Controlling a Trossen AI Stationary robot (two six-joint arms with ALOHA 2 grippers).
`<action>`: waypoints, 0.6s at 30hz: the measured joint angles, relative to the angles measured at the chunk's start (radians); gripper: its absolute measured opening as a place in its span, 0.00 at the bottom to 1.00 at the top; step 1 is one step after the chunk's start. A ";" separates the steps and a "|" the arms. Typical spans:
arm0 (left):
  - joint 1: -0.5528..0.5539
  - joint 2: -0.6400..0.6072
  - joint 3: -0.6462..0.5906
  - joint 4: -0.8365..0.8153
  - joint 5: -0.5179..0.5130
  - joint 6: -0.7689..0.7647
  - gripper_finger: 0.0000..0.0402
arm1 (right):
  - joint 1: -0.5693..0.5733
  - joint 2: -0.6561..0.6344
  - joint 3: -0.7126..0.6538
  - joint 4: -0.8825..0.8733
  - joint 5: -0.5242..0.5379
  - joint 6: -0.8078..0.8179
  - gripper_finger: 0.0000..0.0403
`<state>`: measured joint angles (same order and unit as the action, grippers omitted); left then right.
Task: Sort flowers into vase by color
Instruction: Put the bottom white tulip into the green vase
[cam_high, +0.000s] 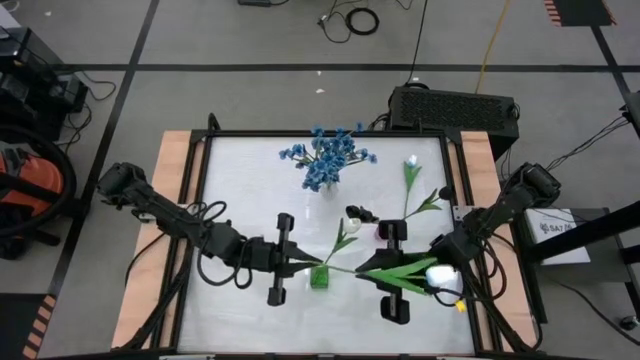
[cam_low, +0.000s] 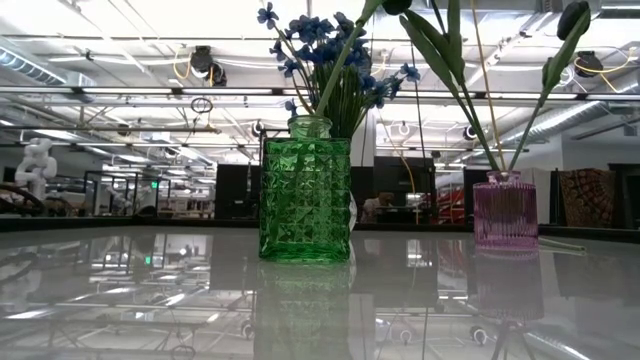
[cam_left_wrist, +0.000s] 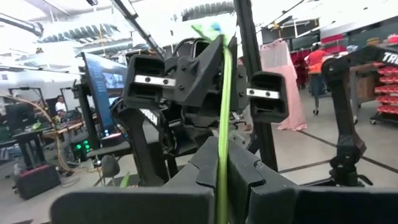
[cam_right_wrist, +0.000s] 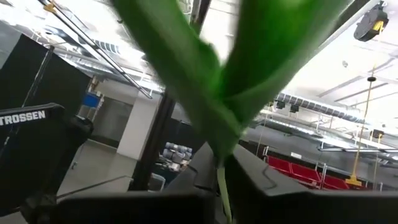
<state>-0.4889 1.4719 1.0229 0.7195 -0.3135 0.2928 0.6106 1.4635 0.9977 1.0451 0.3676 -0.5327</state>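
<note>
**Green stem held between both claws**

Green and thin, one stem (cam_high: 345, 268) runs level across the middle of the surface (cam_high: 240, 170), above it, pinched at both ends. The left claw (cam_high: 300, 264) is closed on the bare end; the right claw (cam_high: 368, 272) is closed on it just below the long leaves (cam_high: 400, 268). A pale bloom (cam_high: 440, 274), likely a white tulip, lies under the right arm. A blue bunch (cam_high: 328, 160) stands behind the green vase (cam_low: 305, 198); dark buds rise from the pink vase (cam_low: 505, 210).

The step in hand appears to be a handover or regrip. Next, one claw would have to let go so the other can tip the stem upright over a vase mouth.

From above, vases are hard to tell apart. The held bloom is partly covered by the right arm. A white flower (cam_high: 411, 160) stands right of centre, in the pink vase.
</note>
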 joint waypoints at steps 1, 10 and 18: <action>0.000 0.000 0.000 -0.009 -0.009 -0.002 0.05 | 0.000 0.000 0.000 0.000 0.000 0.000 0.04; -0.003 -0.076 0.001 -0.252 -0.106 -0.178 0.30 | 0.001 -0.007 0.000 -0.019 0.137 0.050 0.01; -0.058 -0.229 0.001 -0.570 -0.134 -0.312 0.57 | 0.013 -0.016 0.152 -0.433 0.184 0.257 0.01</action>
<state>-0.5470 1.2430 1.0237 0.1499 -0.4478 -0.0188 0.6231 1.4477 1.1498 0.6124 0.5514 -0.2756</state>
